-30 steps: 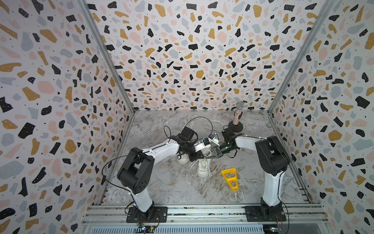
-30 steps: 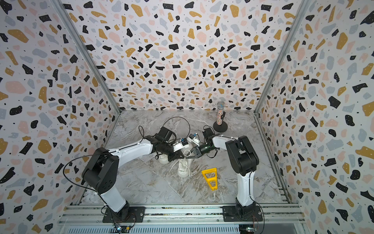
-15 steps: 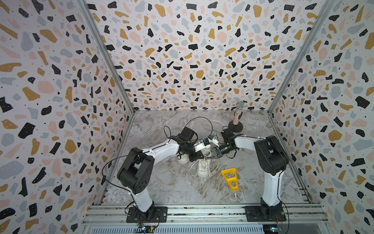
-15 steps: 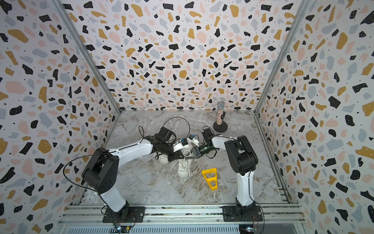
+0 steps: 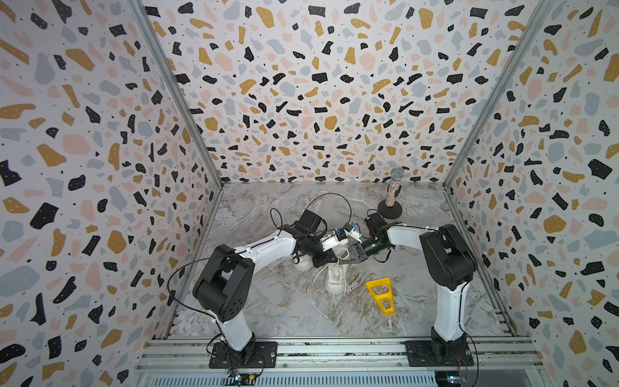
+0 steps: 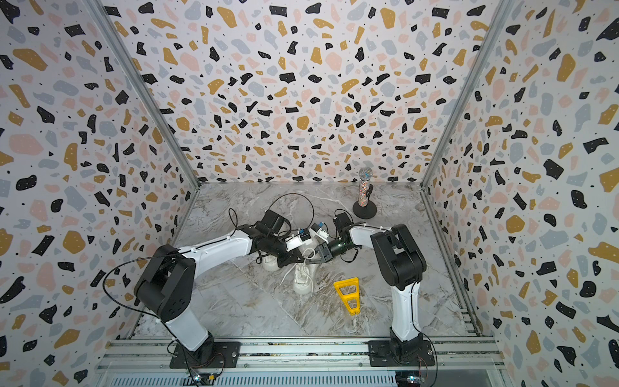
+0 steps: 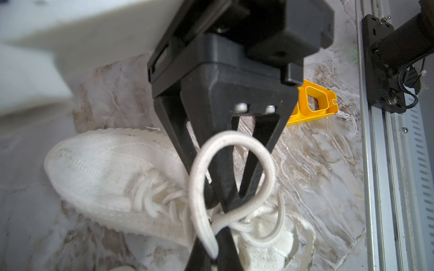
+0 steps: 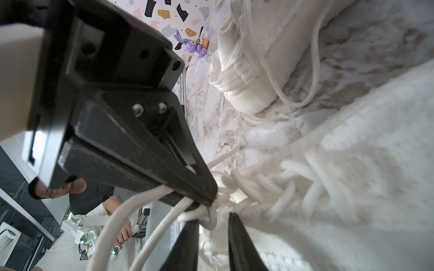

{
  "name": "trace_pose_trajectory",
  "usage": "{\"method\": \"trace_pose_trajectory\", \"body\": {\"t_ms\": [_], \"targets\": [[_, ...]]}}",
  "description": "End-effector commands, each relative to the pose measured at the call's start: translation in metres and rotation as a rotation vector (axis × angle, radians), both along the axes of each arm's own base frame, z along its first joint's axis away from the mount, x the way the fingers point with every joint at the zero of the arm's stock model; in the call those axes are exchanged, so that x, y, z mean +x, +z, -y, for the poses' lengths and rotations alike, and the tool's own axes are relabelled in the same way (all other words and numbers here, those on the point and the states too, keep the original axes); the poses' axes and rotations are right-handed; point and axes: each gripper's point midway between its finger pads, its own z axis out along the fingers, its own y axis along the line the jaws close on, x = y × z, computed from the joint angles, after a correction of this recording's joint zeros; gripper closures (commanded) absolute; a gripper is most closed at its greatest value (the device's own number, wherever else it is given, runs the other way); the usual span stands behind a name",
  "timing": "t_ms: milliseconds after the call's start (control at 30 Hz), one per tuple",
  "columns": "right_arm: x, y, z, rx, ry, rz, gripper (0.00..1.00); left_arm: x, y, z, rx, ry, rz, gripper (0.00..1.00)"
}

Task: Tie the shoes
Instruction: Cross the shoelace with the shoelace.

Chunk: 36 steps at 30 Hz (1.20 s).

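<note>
Two white shoes lie mid-floor. The nearer shoe [image 5: 336, 280] [image 6: 303, 279] points its heel at the front rail. The other shoe [image 5: 303, 264] is half hidden under my left arm. Both grippers meet over the nearer shoe's laces. My left gripper [image 7: 212, 239] [image 5: 330, 260] is shut on a lace [image 7: 234, 138] that loops round the right gripper's fingers [image 7: 253, 169]. My right gripper [image 8: 215, 219] [image 5: 346, 258] is open a little, with a bend of lace [image 8: 211, 221] at its tips. The left gripper's tip [image 8: 206, 198] pinches two lace strands just above it.
A yellow triangular plastic piece [image 5: 380, 295] lies right of the nearer shoe. A glittery microphone on a black stand [image 5: 392, 194] is at the back right. A purple toy [image 8: 192, 45] sits by the left wall. Loose lace [image 5: 316, 274] trails on the floor.
The right arm has shifted very slightly toward the left arm. Both grippers stay over the same shoe with the lace still held.
</note>
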Motion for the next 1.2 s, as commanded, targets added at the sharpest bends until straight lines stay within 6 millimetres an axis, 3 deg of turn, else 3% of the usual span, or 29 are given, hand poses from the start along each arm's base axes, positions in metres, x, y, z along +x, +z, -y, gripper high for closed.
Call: {"method": "trace_pose_trajectory", "body": {"t_ms": [0, 167, 600, 1167], "targets": [[0.000, 0.011, -0.006, 0.025, 0.017, 0.015, 0.82, -0.005, 0.016, 0.005, -0.058, -0.018, 0.015, 1.00], [0.000, 0.015, -0.005, 0.013, 0.015, 0.051, 1.00, -0.007, 0.012, 0.003, -0.048, -0.021, 0.010, 1.00], [0.004, 0.012, 0.003, -0.051, 0.014, 0.168, 1.00, -0.008, 0.015, -0.005, -0.092, 0.004, -0.061, 0.97], [0.000, 0.018, 0.003, -0.024, 0.035, 0.170, 1.00, 0.004, 0.025, -0.001, -0.114, 0.026, -0.061, 0.54]]}}
